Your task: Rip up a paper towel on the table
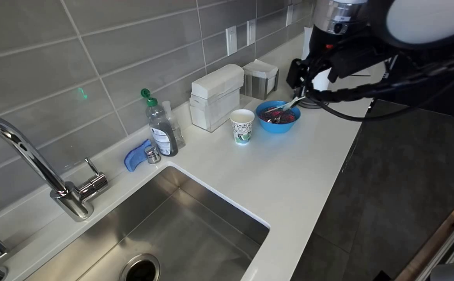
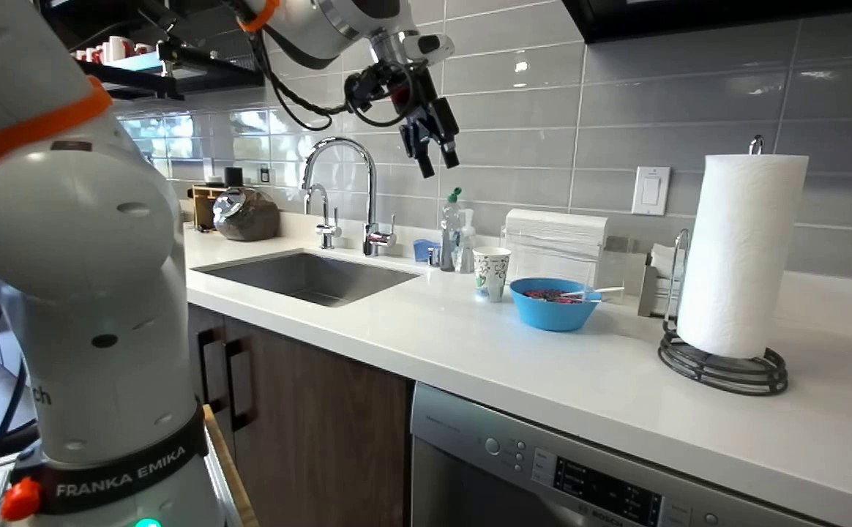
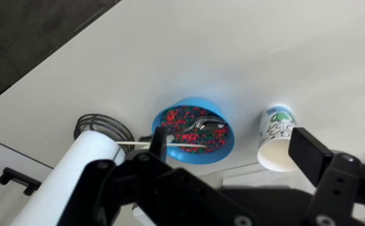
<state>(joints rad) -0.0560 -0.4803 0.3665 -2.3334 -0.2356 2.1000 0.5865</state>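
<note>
One black claw [image 2: 438, 165] is hanging spread; dark, seemingly metal stand [image 2: 722, 376] is bracing white paper-towel roll [image 2: 744, 256] against toppling.

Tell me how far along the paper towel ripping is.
Done: nothing visible; the paper towel roll stands on its wire holder, and I see no torn piece on the table. In hand: nothing; the gripper hangs open above the table, apart from the roll. Left: apparently the whole job, gripping a sheet and ripping it.
</note>
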